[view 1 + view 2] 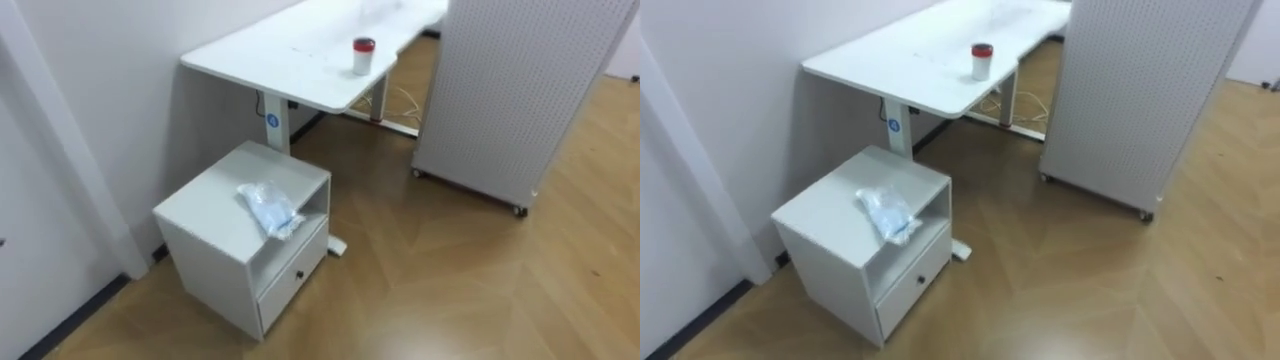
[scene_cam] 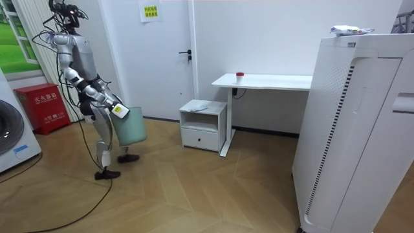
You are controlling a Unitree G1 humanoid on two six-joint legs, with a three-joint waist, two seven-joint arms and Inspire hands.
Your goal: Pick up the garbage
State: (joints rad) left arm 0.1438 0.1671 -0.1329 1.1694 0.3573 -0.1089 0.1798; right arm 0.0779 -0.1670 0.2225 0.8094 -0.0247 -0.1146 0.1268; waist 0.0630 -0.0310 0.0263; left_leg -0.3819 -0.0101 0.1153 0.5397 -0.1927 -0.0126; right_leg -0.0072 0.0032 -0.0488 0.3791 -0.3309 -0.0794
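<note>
A crumpled clear plastic bag lies on top of a small white cabinet, near its front edge. Behind it, a white cup with a red lid stands upright on the white desk. In the room view I stand a few steps away from the cabinet, at the room view's left, facing it. My right hand is at the rim of a pale green bin that hangs in front of my legs.
A tall white perforated panel on castors stands right of the desk. The cabinet has an open shelf and a drawer. A wall runs along the left. Wooden floor spreads between me and the cabinet.
</note>
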